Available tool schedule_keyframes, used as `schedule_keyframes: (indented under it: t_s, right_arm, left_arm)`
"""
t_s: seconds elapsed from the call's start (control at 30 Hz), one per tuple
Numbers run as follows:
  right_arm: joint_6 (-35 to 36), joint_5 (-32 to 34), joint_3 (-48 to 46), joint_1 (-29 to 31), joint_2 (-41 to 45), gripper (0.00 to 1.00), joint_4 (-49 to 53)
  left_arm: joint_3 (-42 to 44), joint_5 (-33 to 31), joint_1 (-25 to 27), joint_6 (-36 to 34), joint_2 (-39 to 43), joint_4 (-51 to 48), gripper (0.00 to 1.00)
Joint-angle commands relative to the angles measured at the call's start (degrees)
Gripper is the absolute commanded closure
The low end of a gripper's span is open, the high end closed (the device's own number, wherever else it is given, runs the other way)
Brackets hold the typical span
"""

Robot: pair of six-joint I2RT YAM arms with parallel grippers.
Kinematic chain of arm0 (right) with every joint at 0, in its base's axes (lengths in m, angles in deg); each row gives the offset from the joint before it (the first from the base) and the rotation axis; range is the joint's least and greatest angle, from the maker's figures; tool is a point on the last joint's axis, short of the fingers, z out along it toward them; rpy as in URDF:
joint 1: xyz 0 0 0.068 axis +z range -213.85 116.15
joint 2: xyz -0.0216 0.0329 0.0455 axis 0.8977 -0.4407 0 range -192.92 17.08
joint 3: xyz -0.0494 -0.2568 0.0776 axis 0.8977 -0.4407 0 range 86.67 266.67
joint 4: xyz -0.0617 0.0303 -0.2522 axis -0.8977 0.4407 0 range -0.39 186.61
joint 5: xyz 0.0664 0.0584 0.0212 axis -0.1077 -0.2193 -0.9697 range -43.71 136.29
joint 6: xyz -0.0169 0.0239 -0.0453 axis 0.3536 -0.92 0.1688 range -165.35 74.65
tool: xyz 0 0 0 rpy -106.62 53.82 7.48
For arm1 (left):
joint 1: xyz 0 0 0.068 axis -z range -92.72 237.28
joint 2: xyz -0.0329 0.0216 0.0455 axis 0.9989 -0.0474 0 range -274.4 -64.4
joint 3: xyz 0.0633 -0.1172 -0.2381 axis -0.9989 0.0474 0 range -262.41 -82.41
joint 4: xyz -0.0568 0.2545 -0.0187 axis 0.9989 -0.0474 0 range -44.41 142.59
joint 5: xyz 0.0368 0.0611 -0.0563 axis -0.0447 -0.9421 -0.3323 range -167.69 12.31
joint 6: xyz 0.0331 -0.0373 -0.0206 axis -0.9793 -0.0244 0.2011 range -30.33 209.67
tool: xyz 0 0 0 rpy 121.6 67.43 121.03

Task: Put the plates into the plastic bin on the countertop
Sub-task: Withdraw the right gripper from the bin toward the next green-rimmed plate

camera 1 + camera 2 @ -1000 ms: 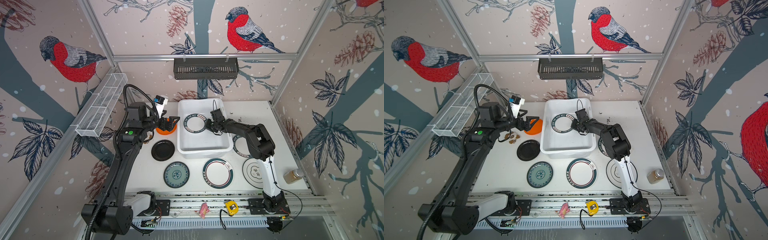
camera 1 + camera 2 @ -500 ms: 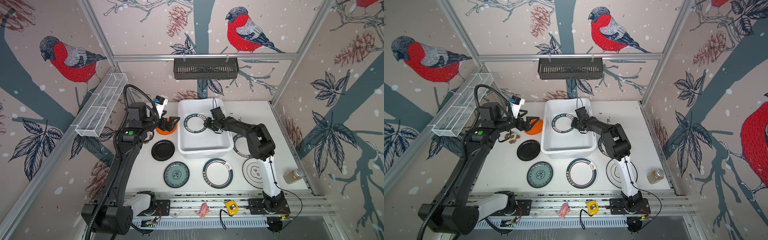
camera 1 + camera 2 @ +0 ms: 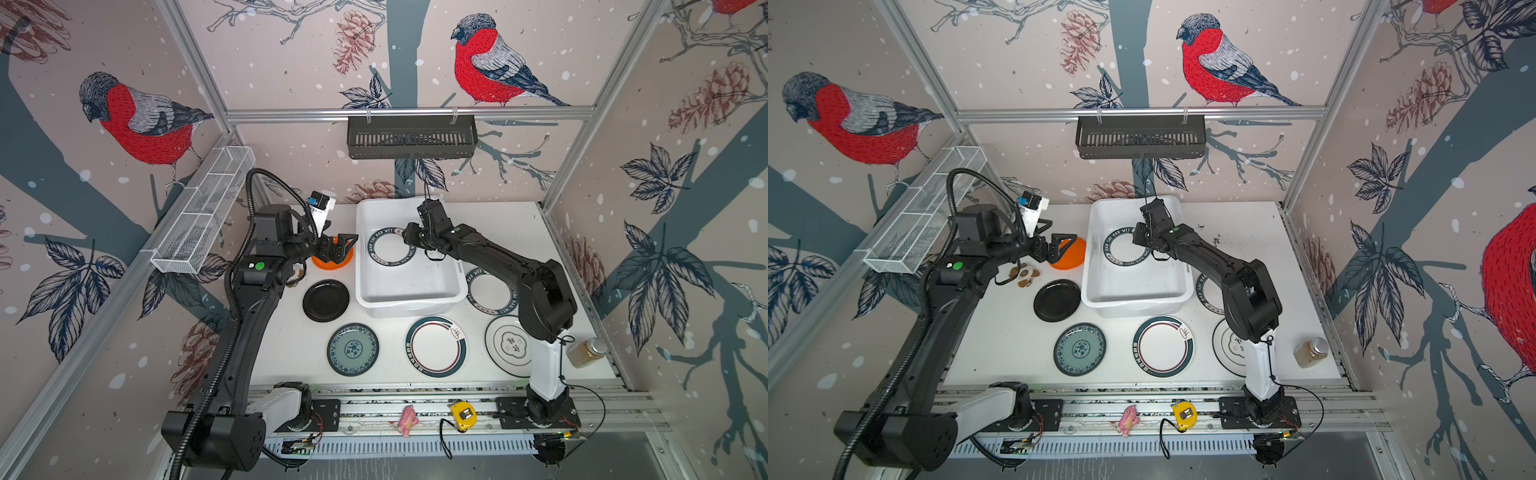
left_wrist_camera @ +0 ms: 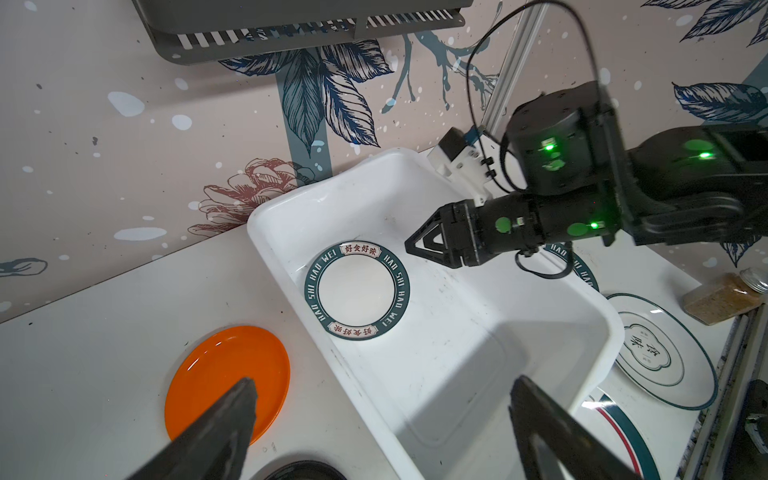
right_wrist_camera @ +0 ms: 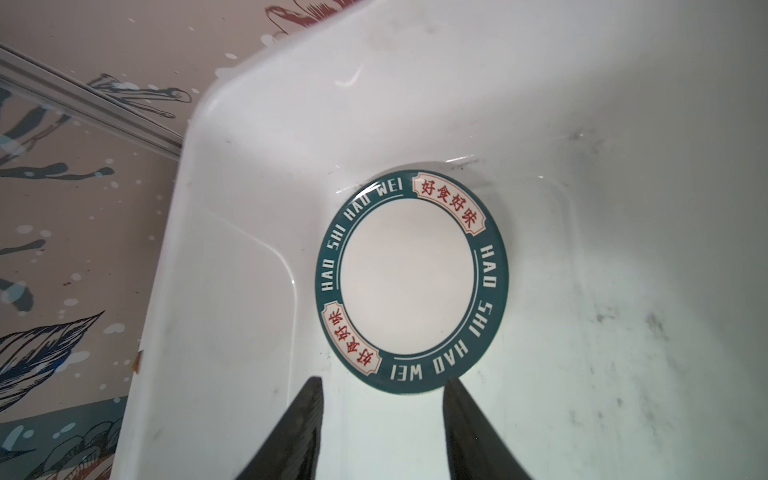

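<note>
The white plastic bin [image 3: 409, 297] stands mid-countertop. One white plate with a teal lettered rim [image 3: 390, 249] [image 5: 411, 282] lies flat inside it at the far end. My right gripper [image 3: 409, 237] [image 5: 382, 384] hovers over the bin at that plate's edge, open and empty. My left gripper [image 3: 347, 245] [image 4: 384, 382] hangs wide open above the orange plate [image 3: 332, 262] [image 4: 216, 374], left of the bin. On the countertop lie a black plate [image 3: 325, 300], a teal floral plate [image 3: 352, 349], a banded white plate [image 3: 435, 346], a thin-ringed plate [image 3: 509, 345] and a lettered plate [image 3: 488, 293] partly under the right arm.
A small jar [image 3: 586, 351] stands at the right edge. A black slotted basket [image 3: 411, 137] hangs on the back rail and a wire-mesh tray [image 3: 203, 216] on the left wall. Brown bits [image 3: 1025, 274] lie beside the left arm. A tape measure [image 3: 462, 412] sits on the front rail.
My right gripper has opened and let go of the lettered plate, which now rests in the bin. The left arm has stayed put.
</note>
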Motion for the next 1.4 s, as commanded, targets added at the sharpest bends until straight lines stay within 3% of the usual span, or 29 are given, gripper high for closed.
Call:
schedule_keyframes:
  t_s: [0.0,0.1,0.23,0.4,0.5,0.7,0.97,1.13,1.37]
  right_arm:
    - [4.23,4.92,-3.68,1.56,7.06,0.52,-1.8]
    - [4.4,6.17,-9.62,1.85,15.75,0.52,-2.98]
    - [0.89,6.36,-24.53,-1.58,30.54,0.52,-8.36]
    - [-5.79,-5.08,-43.65,-16.57,46.0,0.5,-14.43]
    - [-6.57,-9.41,-50.25,-24.97,52.19,0.49,-14.85]
    - [-4.98,-14.28,-55.36,-36.34,53.67,0.49,-11.34]
    - [-3.34,-18.51,-61.94,-46.31,52.14,0.49,-13.09]
    - [0.45,-20.17,-60.78,-48.35,46.05,0.51,-8.08]
    - [1.74,-18.65,-64.15,-50.33,46.94,0.5,-8.49]
  left_arm:
    - [-0.81,-1.27,0.03,-1.78,0.34,-1.49,0.05]
    - [-0.87,-1.6,-0.03,-2.15,0.62,-2.26,0.06]
    - [0.03,-1.29,-0.03,-3.23,1.33,-3.11,0.05]
    - [0.46,-0.25,-0.02,-5.42,1.44,-5.16,0.04]
    - [0.35,0.1,-0.03,-6.28,1.64,-6.04,0.04]
    - [-0.25,1.44,0.0,-7.23,1.48,-8.73,0.04]
    - [-1.32,0.85,-0.01,-9.71,1.54,-12.03,0.03]
    - [-0.17,2.91,-0.02,-9.27,1.63,-11.36,0.03]
    - [1.46,5.12,-0.01,-9.84,0.23,-9.26,0.03]
